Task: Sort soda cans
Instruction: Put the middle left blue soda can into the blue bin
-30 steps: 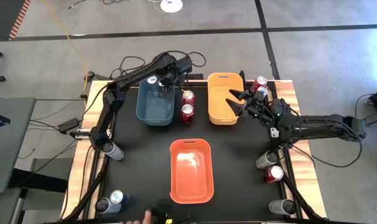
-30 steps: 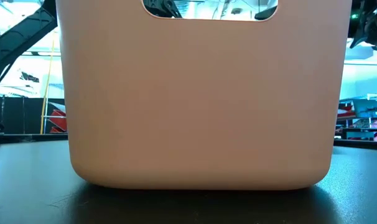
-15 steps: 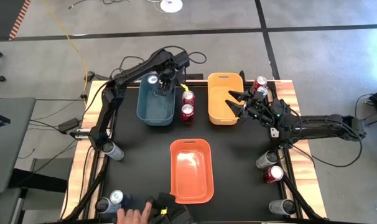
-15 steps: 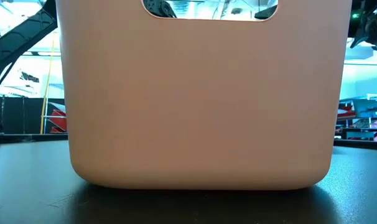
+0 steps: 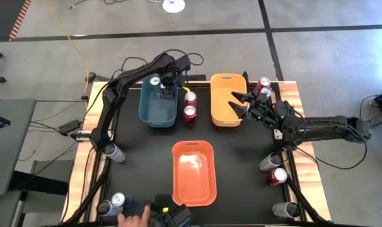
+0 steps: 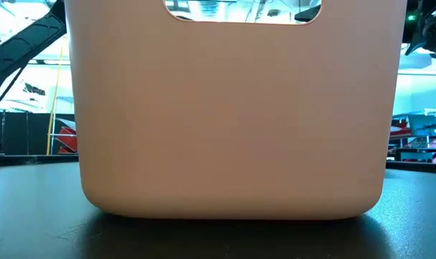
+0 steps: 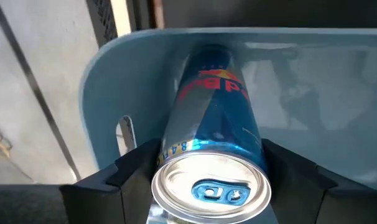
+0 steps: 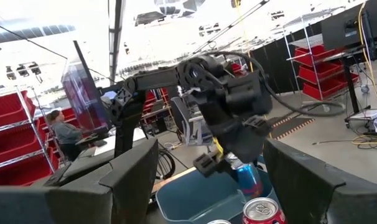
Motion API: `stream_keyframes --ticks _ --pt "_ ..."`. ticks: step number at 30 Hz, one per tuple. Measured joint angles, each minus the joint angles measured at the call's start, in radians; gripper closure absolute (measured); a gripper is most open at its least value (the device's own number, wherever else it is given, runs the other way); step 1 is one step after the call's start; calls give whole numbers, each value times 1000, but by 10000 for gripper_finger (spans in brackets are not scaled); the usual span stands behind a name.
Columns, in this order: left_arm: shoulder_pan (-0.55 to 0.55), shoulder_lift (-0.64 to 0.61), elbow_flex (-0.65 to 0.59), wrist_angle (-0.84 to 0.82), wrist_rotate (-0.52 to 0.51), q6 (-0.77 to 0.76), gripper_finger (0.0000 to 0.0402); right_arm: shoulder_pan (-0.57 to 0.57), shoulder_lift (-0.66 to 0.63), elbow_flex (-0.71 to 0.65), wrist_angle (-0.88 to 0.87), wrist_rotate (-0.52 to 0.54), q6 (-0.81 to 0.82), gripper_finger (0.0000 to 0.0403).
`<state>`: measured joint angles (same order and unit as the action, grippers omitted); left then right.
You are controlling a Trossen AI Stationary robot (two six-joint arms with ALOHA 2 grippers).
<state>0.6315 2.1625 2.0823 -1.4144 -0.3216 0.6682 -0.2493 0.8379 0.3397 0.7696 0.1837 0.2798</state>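
My left gripper reaches down into the blue bin at the far left and is shut on a blue soda can. The right wrist view also shows this can under the left gripper. A silver can top shows in the bin's far left corner. Two red cans stand on the table between the blue bin and the yellow bin. My right gripper hovers open over the yellow bin's right rim, holding nothing. My left gripper pinches the blue can's side wall just below its silver top, one finger on each side. The fingers come steeply from above. The can points bottom-down into the blue bin, top toward the wrist; whether its bottom touches the bin, I cannot tell.
An orange bin sits at the near middle and fills the low view. More cans stand at the far right, near right and near left. A person's hand shows at the near edge.
My left gripper has sunk lower into the blue bin with the blue can still in its fingers. At the near edge a person's hand has come further into view.
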Motion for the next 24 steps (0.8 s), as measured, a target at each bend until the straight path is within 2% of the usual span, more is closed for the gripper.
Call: stream_keyframes --ticks 9,18,24 --pt "0 -5 -36 14 -24 0 146 -2 0 0 1 0 -1 97" --pt "-4 3 -40 110 1 -10 84 -2 0 0 -1 0 -1 97" --pt "-13 1 -40 54 -112 -22 54 -2 0 0 -2 0 -1 97"
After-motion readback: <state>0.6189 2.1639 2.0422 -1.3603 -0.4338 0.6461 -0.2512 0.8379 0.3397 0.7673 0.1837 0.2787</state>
